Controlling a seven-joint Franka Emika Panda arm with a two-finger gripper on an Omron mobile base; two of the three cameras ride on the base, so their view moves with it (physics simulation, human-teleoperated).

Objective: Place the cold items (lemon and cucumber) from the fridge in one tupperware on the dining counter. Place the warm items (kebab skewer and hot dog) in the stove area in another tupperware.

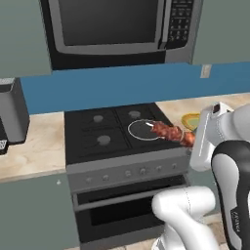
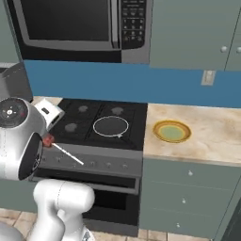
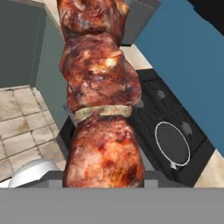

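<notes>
The kebab skewer (image 1: 168, 132) is several browned meat chunks on a thin stick. It hangs in the air over the right front corner of the stove (image 1: 93, 146). My gripper (image 1: 190, 140) is shut on its right end, the fingers hidden behind the white hand. In the right base view the bare stick (image 2: 68, 156) pokes out past my arm, over the stove's front edge (image 2: 89, 162). In the hand view the kebab skewer (image 3: 100, 113) rises straight up from between the jaws, covering the fingertips.
A dark round pan (image 1: 145, 129) (image 2: 110, 126) (image 3: 172, 143) sits on the right front burner. A yellow plate (image 2: 172, 131) (image 1: 191, 120) lies on the counter right of the stove. A microwave (image 1: 114, 27) hangs overhead. A dark appliance (image 1: 12, 112) stands at left.
</notes>
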